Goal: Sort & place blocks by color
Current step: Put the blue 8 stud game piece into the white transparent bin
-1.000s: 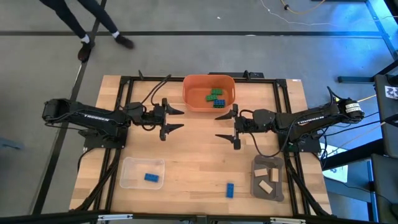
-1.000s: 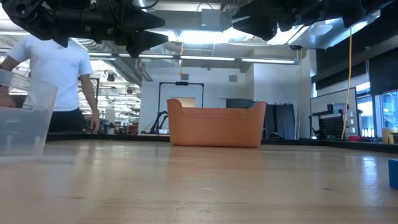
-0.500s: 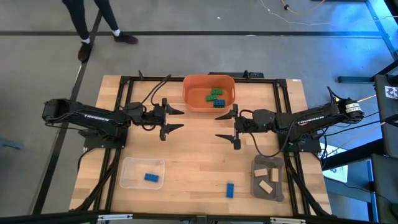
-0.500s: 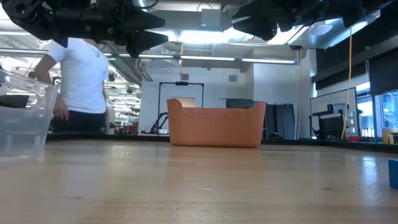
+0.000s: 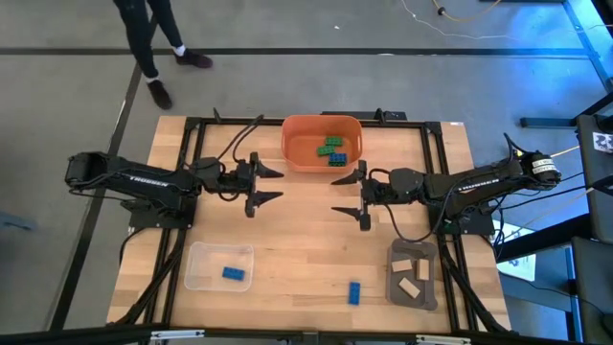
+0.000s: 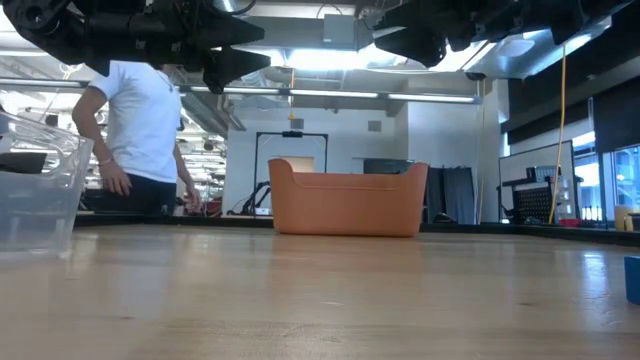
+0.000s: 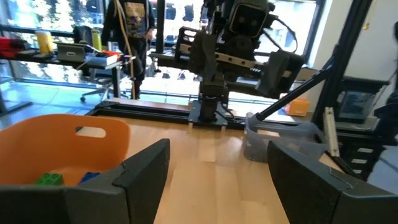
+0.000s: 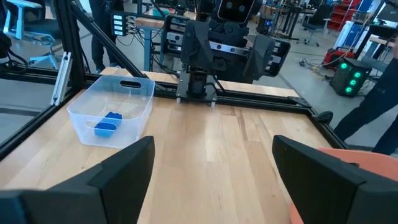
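Small studded blocks [image 5: 332, 149], green/blue/tan; left gripper [image 5: 269, 184] part open & right gripper [image 5: 348, 195] open, both empty.

- Three containers: one orange bin [image 5: 322, 141], one clear tray [image 5: 218, 265], one grey tray [image 5: 413, 273]
- Two grippers
- One loose blue block [image 5: 353, 292]
- At least two people

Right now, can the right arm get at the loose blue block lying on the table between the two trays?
Probably yes. The blue block lies alone on bare wood, beside the grey tray but apart from it. The right gripper hangs above the table with its fingers open and empty, and nothing stands between them.
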Robot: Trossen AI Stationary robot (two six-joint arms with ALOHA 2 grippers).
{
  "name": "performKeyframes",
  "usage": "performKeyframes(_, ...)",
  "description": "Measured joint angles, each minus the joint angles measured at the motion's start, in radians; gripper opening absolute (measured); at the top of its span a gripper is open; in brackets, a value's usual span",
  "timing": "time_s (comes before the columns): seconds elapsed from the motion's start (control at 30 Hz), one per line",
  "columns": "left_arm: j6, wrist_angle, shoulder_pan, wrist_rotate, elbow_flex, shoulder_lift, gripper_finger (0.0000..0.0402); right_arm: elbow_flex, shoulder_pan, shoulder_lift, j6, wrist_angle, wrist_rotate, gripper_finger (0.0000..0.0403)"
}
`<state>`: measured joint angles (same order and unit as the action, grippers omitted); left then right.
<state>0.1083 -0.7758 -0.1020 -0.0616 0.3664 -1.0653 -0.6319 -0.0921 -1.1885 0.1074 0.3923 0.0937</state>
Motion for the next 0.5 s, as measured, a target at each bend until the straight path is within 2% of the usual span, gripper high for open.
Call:
performKeyframes(0.2, 0.02, -0.006, 0.0, -0.012, 0.0, 0.0, 0.0261, 0.0, 0.0, 0.0, -0.002, -0.001, -0.002, 0.0328)
performKeyframes(0.3, 0.016, -0.001, 0.0, -0.029, 0.015, 0.0, 0.0261, 0.0, 0.0, 0.0, -0.038, -0.009, -0.052, 0.0328)
performKeyframes(0.5, 0.021, 0.035, 0.001, -0.272, 0.062, 0.0, 0.0261, 0.0, -0.001, 0.0, -0.096, -0.018, -0.25, 0.0328)
